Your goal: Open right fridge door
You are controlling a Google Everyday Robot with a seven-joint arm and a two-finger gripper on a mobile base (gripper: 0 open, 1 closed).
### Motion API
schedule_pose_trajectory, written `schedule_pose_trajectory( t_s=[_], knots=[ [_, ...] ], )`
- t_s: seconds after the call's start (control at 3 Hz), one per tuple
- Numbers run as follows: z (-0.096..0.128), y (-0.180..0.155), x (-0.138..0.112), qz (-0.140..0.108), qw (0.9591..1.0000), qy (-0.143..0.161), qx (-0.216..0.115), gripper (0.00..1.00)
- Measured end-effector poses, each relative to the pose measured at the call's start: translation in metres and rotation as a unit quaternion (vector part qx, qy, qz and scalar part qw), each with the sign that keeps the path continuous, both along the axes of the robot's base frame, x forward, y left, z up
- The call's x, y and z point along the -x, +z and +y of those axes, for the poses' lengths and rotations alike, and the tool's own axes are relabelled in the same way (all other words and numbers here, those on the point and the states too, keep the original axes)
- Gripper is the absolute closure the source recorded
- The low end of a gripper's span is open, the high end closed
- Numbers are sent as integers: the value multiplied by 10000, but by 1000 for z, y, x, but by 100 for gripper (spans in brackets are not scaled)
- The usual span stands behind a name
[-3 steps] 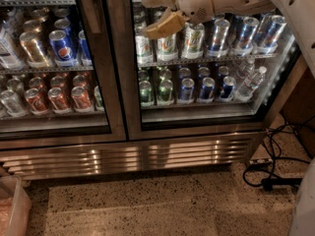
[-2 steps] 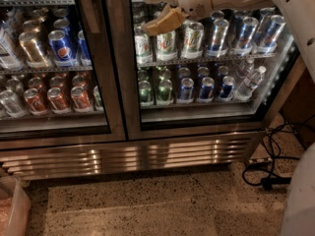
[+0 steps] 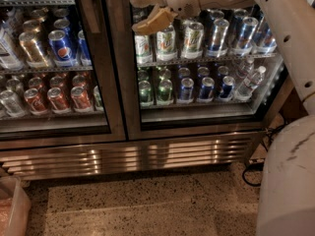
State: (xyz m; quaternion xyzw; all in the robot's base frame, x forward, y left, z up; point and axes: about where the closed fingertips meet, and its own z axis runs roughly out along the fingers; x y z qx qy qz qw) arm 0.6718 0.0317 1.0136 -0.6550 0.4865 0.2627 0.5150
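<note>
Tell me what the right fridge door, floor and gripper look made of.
Right fridge door: clear glass pane, since cans show through; frame looks like brushed stainless steel, with soft streaky reflections. Floor: speckled and glossy, probably terrazzo or polished stone. Gripper, at the door's upper left: tan fingers, perhaps rubber or plastic.

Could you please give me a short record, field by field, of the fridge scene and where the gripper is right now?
Gripper: two-finger gripper with tan fingers, open, in front of the upper left part of the right door's glass
Right door: steel-framed clear glass right fridge door, looks shut
Left door: twin glass door showing blue and red cans, looks shut
Below doors: louvred steel grille
Floor: speckled stone floor
</note>
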Motion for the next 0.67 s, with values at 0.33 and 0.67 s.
schedule_pose_trajectory(
  t_s=[0.33,0.67],
  knots=[
    [5,-3,0,45,9999,93,-19,34],
    [11,-6,1,96,9998,190,-36,34]
  ],
)
